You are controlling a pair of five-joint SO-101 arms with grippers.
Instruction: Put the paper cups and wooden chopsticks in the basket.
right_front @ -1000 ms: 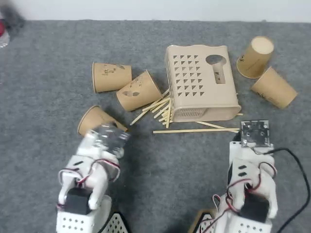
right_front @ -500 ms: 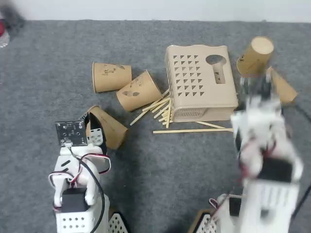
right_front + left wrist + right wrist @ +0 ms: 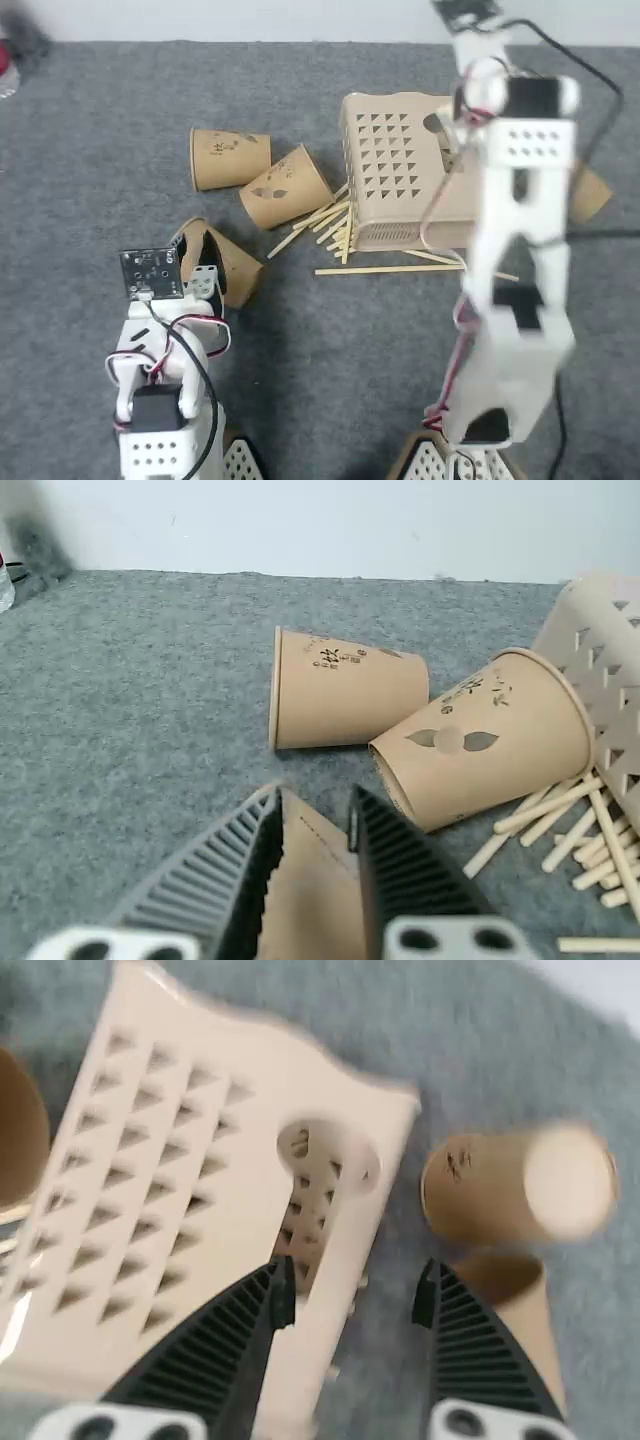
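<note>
First paper cup (image 3: 238, 272) (image 3: 312, 880) lies on its side at the near-L part of the grey bench (image 3: 90, 130). L jaws are opening just over it, w/ the L arm (image 3: 160, 345) right behind it.

Just beyond are 2 more cups on their sides, close together: second paper cup (image 3: 228, 158) (image 3: 345, 685), mouth to the L, and third paper cup (image 3: 285, 187) (image 3: 490, 740). Next to the third one are the wooden chopsticks (image 3: 325, 222) (image 3: 575, 825), a loose heap fanned against the basket's near-L corner. A single chopstick (image 3: 400, 269) lies flat just in front of the basket.

Basket (image 3: 400, 170) (image 3: 170, 1160) is mid-bench, tipped over, w/ its triangle-holed wall and oval handle hole facing up.

On its R side are a fourth paper cup (image 3: 515, 1185), pale base toward the wrist cam, and a fifth paper cup (image 3: 588, 190) (image 3: 515, 1295) just beside it.

R arm (image 3: 515, 200) stretches over the basket's R part. R jaws are apart and hold nothing, above the basket's R edge and the strip of bench between it and those 2 cups.
</note>
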